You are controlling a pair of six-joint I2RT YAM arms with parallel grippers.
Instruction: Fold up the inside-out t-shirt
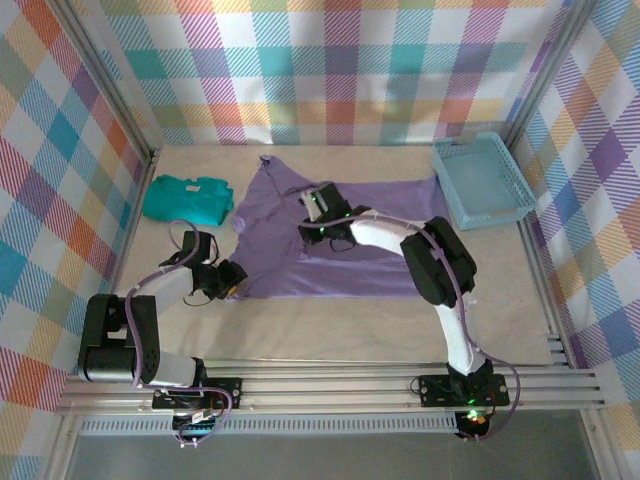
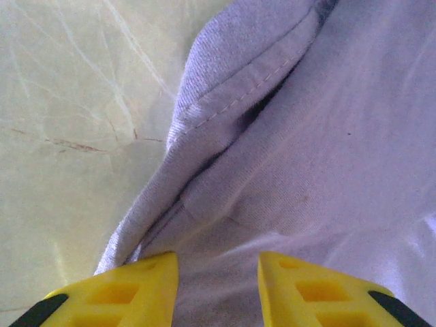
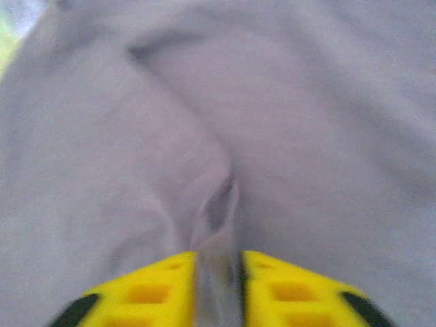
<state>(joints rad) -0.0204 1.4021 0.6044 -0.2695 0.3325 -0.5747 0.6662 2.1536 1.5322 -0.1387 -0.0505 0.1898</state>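
T-shirt (image 1: 275, 250), lavender: lies in the middle of the table (image 1: 330, 330), reaching back toward the far edge. It is folded over once, with wrinkles and a raised peak at its far-left part. A straight fold runs along its near edge.

Blue tray (image 1: 483, 180): far-right corner, just beside the shirt's far-right end. Nothing in it.

Teal folded garment (image 1: 185, 197): near the far-left corner, close to the shirt's left edge but apart from it. Not part of this job.

Right gripper (image 3: 218, 272): reaches over the far middle of the t-shirt. The fingers are opening around a thin upright ridge of lavender cloth, so this reads as letting go of the shirt.

Left gripper (image 2: 218, 272): at the shirt's near-left corner, beside a stitched, rolled edge with bare table to its left. The fingers stand partly apart with cloth between them. They are opening, letting go of that cloth.

Progress, as a judgement: early. Grips are being released at two places, and the near side is folded over toward the middle. The other folds remain, as does any squaring-up of the result.
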